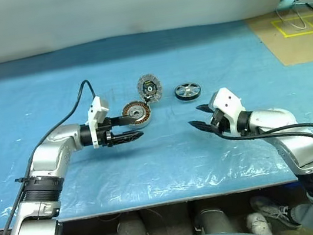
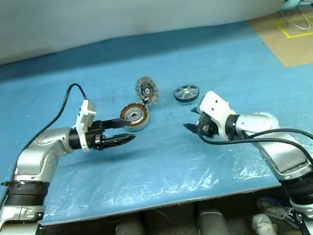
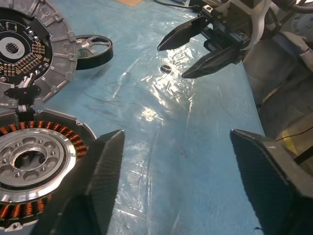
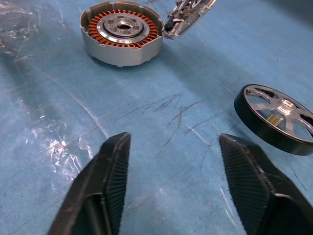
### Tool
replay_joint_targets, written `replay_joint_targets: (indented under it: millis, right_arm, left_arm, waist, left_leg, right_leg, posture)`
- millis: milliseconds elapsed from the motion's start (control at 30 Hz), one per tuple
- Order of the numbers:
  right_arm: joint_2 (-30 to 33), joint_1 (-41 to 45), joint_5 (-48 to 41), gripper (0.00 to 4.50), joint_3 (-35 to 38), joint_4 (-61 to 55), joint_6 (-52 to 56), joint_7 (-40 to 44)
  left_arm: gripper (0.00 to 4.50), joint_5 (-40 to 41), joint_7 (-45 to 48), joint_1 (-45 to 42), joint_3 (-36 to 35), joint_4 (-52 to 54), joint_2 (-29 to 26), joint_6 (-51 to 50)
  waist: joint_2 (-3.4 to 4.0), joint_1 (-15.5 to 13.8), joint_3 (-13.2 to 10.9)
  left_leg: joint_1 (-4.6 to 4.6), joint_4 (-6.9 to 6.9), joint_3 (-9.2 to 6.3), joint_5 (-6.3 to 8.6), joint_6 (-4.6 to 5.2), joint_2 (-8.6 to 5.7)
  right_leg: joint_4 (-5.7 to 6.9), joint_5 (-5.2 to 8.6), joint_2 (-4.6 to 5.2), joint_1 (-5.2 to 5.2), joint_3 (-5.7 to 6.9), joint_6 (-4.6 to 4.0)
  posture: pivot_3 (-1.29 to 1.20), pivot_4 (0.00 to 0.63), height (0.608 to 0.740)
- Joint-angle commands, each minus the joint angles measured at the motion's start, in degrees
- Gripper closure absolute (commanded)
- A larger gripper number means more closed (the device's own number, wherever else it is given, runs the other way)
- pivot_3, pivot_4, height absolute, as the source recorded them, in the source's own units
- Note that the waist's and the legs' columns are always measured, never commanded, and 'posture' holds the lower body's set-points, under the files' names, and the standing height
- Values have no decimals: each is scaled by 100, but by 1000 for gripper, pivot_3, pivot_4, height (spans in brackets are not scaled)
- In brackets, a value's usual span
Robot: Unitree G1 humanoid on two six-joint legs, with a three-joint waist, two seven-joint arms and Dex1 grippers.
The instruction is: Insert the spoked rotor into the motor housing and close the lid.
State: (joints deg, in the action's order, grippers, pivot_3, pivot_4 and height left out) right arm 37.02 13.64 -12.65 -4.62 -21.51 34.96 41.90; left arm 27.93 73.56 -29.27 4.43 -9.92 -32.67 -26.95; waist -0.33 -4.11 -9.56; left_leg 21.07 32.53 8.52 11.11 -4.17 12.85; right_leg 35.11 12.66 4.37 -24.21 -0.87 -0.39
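Both grippers, left (image 1: 127, 129) & right (image 1: 199, 117), jaws apart, empty, over blue tabletop (image 1: 169, 157). Dark-rimmed silver spoked rotor (image 1: 187, 91) lies apart from round silver copper-wound motor housing (image 1: 137, 113); ribbed grey lid (image 1: 149, 87) upright beside it.

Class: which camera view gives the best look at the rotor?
The right wrist view: the rotor is close, lying flat, with its dark rim, spokes and hub plain. The left wrist view shows part of it past the lid. In the eye views it is a small wheel on the table.

No readable text, label, brand or number anywhere. Only yellow tape lines (image 1: 294, 27) forming a box outline on the brown patch at the back right of the tabletop.
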Motion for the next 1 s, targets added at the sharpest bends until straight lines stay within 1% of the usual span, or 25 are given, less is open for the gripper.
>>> replay_joint_targets:
  millis: [33, 67, 100, 200, 300, 467, 700, 1000]
  right_arm:
    - [27, -76, -305, 395, 356, -363, -146, 106]
    - [59, -106, -388, 126, 386, -414, -98, 164]
    - [69, -128, -456, 30, 417, -443, -42, 189]
    - [107, -158, -577, 30, 478, -507, 237, 153]
    - [175, -106, -470, 30, 424, -471, 375, 36]
    - [166, -69, -529, 30, 493, -455, 477, -37]
    - [204, 1, -576, 30, 471, -466, 458, -28]
    - [325, -45, -611, 30, 423, -501, 454, 96]
  left_arm:
    - [0, 122, 105, -91, -213, -45, -50, 41]
    - [0, 183, 125, -113, -246, -44, -53, -18]
    - [0, 214, 165, -129, -243, -44, -81, -89]
    - [0, 119, 219, -183, -225, -148, -155, -37]
    - [0, 77, 135, -340, -312, -366, -116, 93]
    - [0, -95, -247, -635, -483, -804, 97, 565]
    - [0, -152, -212, -567, -430, -765, 133, 682]
    - [0, -186, 29, -452, -349, -680, -46, 625]
  waist:
    - [0, 0, 0]
    - [0, -1, 0]
    - [0, -2, 0]
    - [0, 0, 0]
    - [0, -6, 0]
    - [0, -19, 0]
    - [0, -18, 0]
    - [0, -21, 0]
  left_leg:
    - [1, 1, 0, 0, 0, 0]
    - [1, 3, 0, 0, 0, 0]
    - [2, 4, 0, 0, 0, 0]
    - [-2, 5, 0, 0, 0, 1]
    - [-1, 8, 0, 0, 1, 1]
    - [1, 13, 0, 0, 1, 0]
    - [1, 11, 0, 0, 0, 2]
    - [0, 13, 0, 0, 0, 2]
  right_leg:
    - [0, 0, 0, 0, 0, 0]
    - [0, 0, 1, 0, 0, 0]
    - [0, 0, 1, 0, 0, 0]
    - [4, 0, 0, 0, -2, -1]
    - [6, 0, 0, 0, -2, -1]
    - [9, 0, 1, 0, -3, -1]
    - [9, 0, -3, -1, -5, 0]
    - [12, 0, -3, -1, -6, 0]
  posture:
    - [0, 150, 740]
    - [0, 150, 740]
    - [0, 150, 740]
    - [0, 150, 740]
    - [0, 150, 740]
    - [0, 150, 740]
    - [0, 150, 740]
    - [0, 150, 740]
